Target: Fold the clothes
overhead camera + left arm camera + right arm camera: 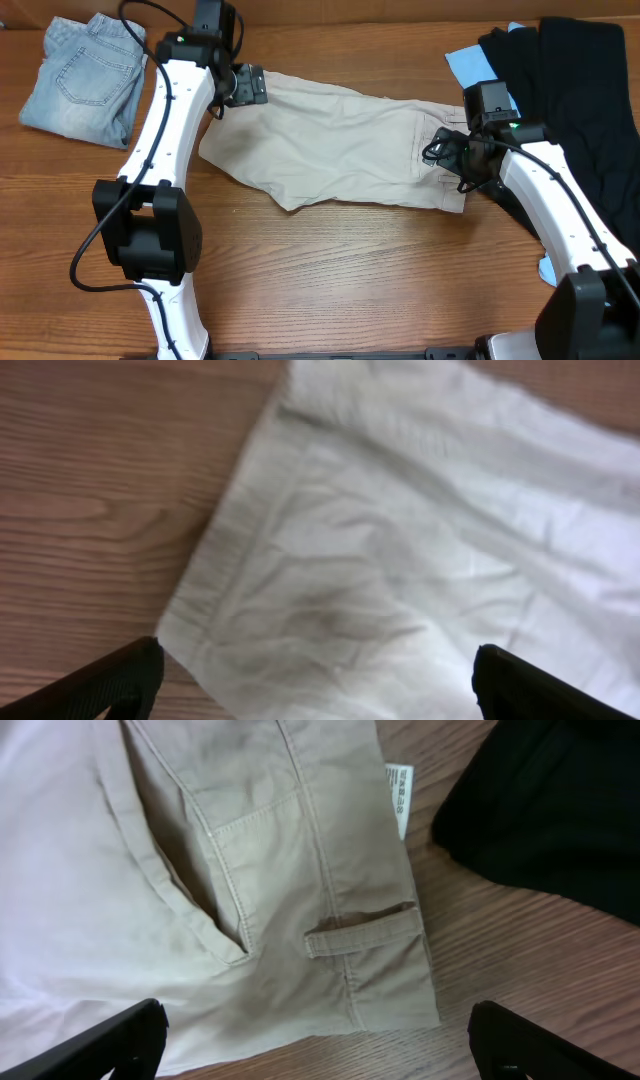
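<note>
Overhead: beige shorts (330, 145) lie flat mid-table (330, 270), legs to the left and waistband to the right. The left gripper (248, 88) is over the shorts' upper left edge. The right gripper (447, 155) is over the waistband end. Jeans (85, 80) sit folded at far left, well apart from the shorts. A black garment (585, 90) is at far right, with a light-blue piece (468, 65) poking out beside it.

Left wrist: the left gripper (318, 678) has its fingers spread wide, with only the dark fingertips (120, 682) showing in the bottom corners and nothing between them. Below is a hemmed corner of the shorts (400, 550), wrinkled, on bare wood (90, 480). Cannot tell if the fingers touch the cloth.

Right wrist: the right gripper (320, 1045) is also spread wide and holds nothing. Its fingertips (110, 1045) are at the bottom corners. Under it are the shorts' waistband corner (380, 980), a belt loop (365, 935) and a pocket opening (190, 890). A white label (398, 795) sticks out at the edge. The black garment (550, 810) is at upper right, near the shorts, with a strip of wood between them.
</note>
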